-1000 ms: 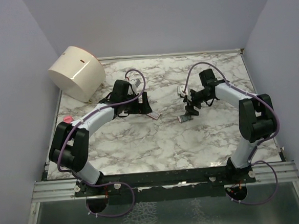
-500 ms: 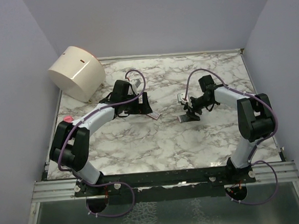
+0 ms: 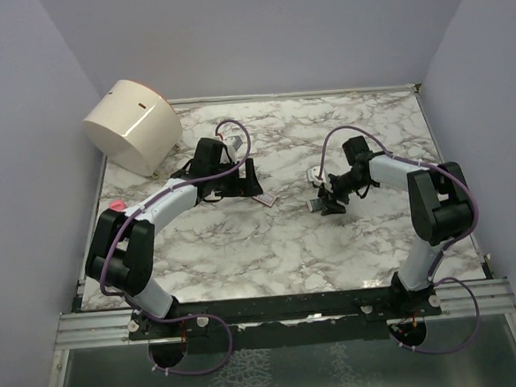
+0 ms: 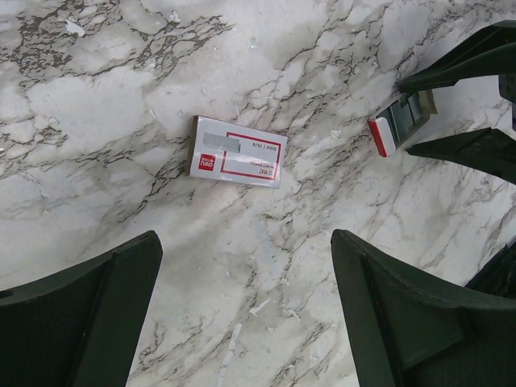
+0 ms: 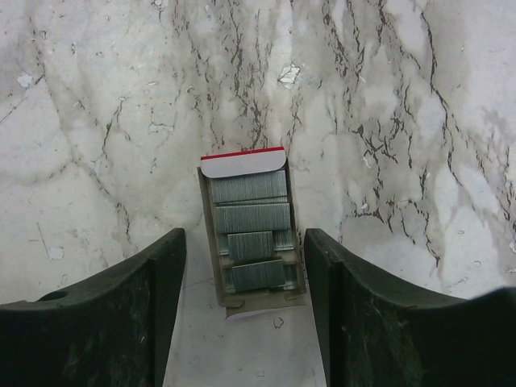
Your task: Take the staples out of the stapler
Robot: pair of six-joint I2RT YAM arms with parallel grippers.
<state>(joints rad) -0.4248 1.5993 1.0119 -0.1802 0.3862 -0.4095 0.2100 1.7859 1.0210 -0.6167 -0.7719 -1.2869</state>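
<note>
The step in hand is judged to be a grasp on the tray of staples (image 4: 399, 122), not work on the stapler itself. No stapler can be made out with certainty in any view. A small pink item (image 3: 115, 205) at the tabletop's (image 3: 270, 246) 9 o'clock edge is too small to identify.

The tray lies flat just to the 3 o'clock side of the tabletop's middle. Several strips of staples are seen stacked inside it, and in the right wrist view its red-edged end is turned to 12 o'clock. The right hand (image 5: 242, 242) is held low over the tray with its jaws apart, one finger along each long side. Nothing is gripped yet. A clear gap is seen at the 9 o'clock finger, while the 3 o'clock finger is almost touching.

The left hand (image 4: 242, 242) is held wide open and empty above the tabletop, toward 10 o'clock from the middle. The box sleeve (image 4: 237, 151) lies beyond its fingers.

For the next move, centring over the tray is called for. An even closure on its long walls is then needed, so that the tray is not pushed sideways and no strips are spilled.
</note>
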